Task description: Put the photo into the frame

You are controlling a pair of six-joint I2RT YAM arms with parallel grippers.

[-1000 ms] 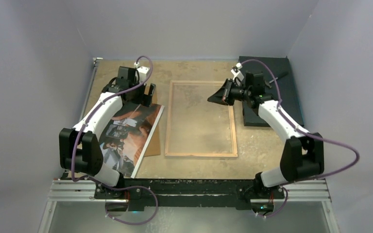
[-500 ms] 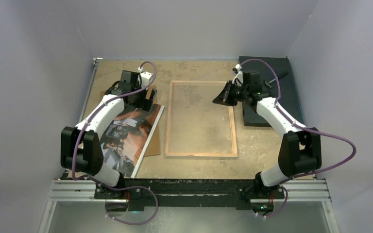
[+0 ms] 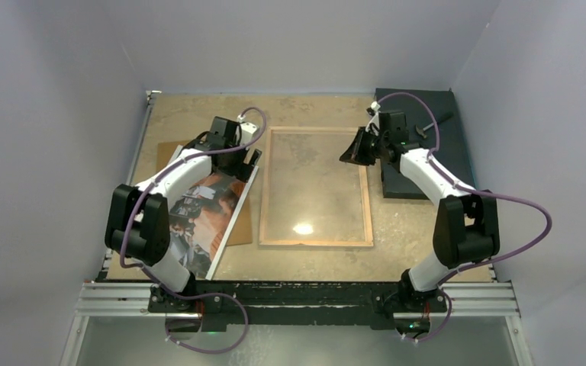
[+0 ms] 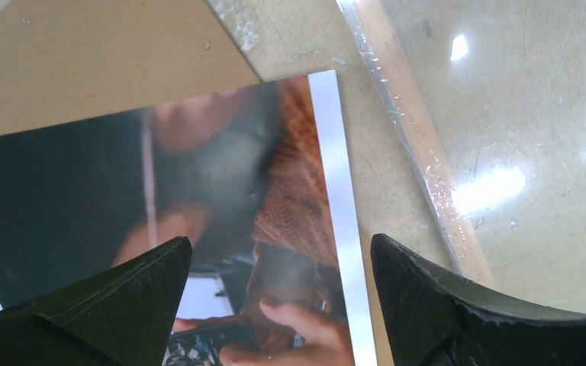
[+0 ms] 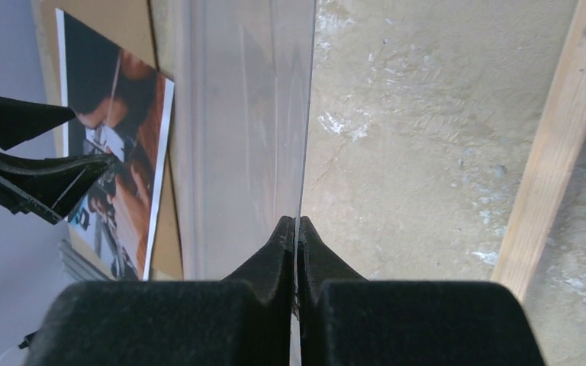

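The photo (image 3: 202, 217) is shown face up just left of the frame (image 3: 263, 191), lying slanted to it. Its far corner is straddled by the spread left gripper (image 4: 278, 252). Apparently a clear pane (image 5: 244, 114) is pinched by the right gripper (image 5: 296, 223).

Overhead camera looks down; both close wrist cameras share the photo (image 3: 214, 215).

Narrow strip of bare table (image 4: 385, 206) between photo (image 4: 198, 175) and frame (image 4: 416, 152) left rail: passable. Clear pane (image 5: 244, 114), seemingly tilted, covers frame opening. Black slab (image 3: 456, 141) bounds right side.
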